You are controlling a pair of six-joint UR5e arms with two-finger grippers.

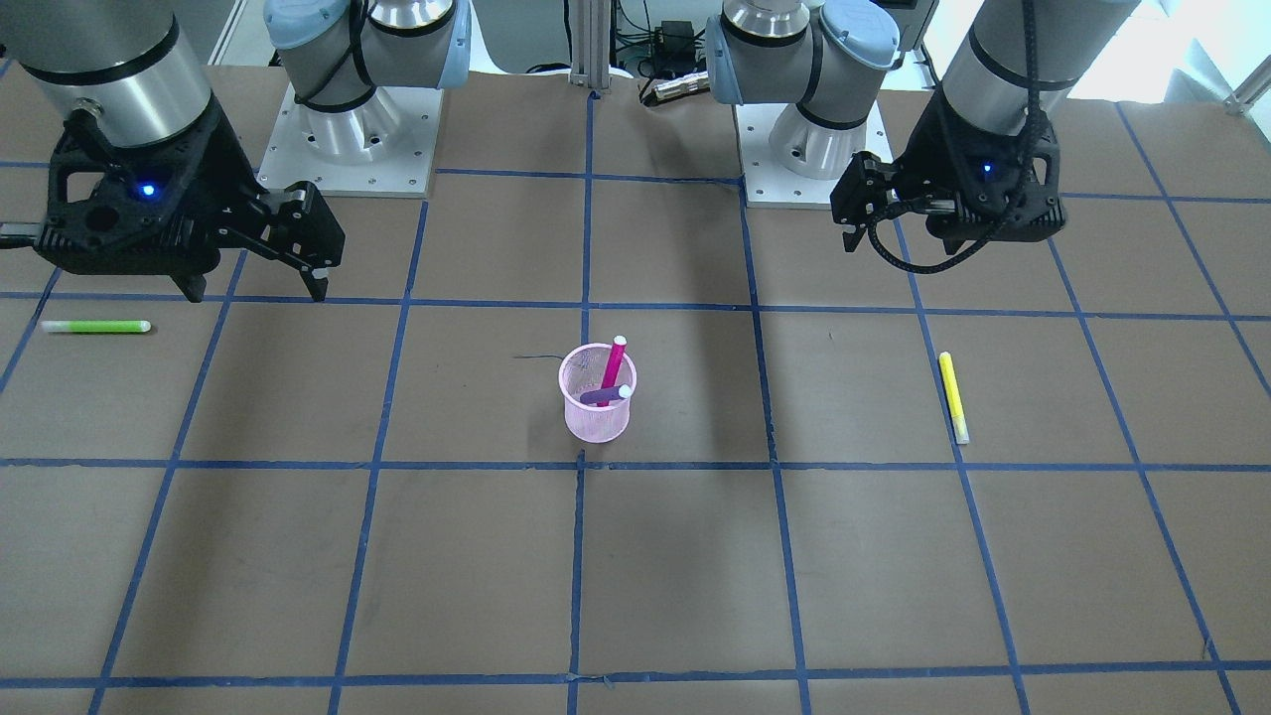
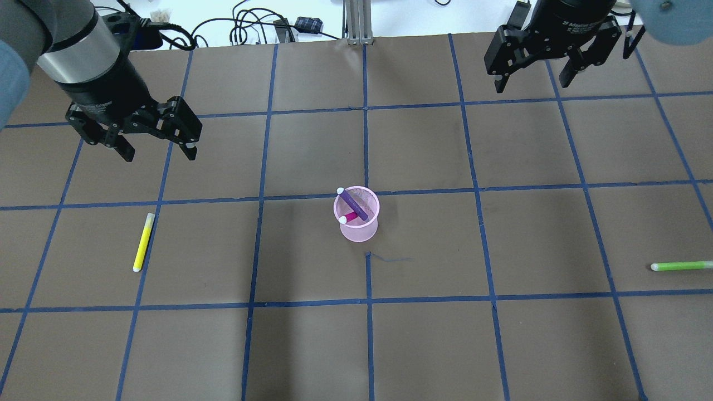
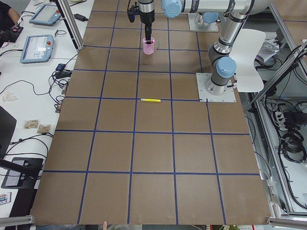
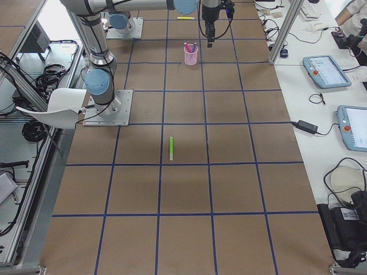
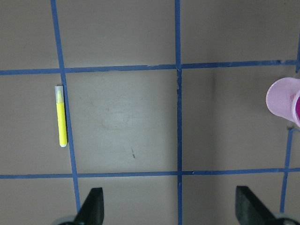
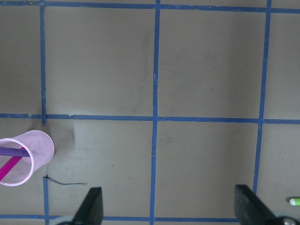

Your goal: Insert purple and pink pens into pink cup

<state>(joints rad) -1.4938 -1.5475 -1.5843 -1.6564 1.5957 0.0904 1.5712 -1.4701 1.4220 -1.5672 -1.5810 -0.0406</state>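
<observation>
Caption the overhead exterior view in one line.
Purple pen and pink pen in the pink cup; left gripper, right gripper open; yellow pen, green pen on table.

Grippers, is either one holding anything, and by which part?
Nothing is held: the left gripper and the right gripper are both open and empty.

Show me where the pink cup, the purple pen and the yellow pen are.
pink cup [image 2: 359,233], overhead exterior view, on its outer wall.
purple pen [image 2: 353,204], overhead exterior view, mid-barrel, over the cup's mouth.
yellow pen [image 2: 143,243], overhead exterior view, middle of its barrel.
</observation>
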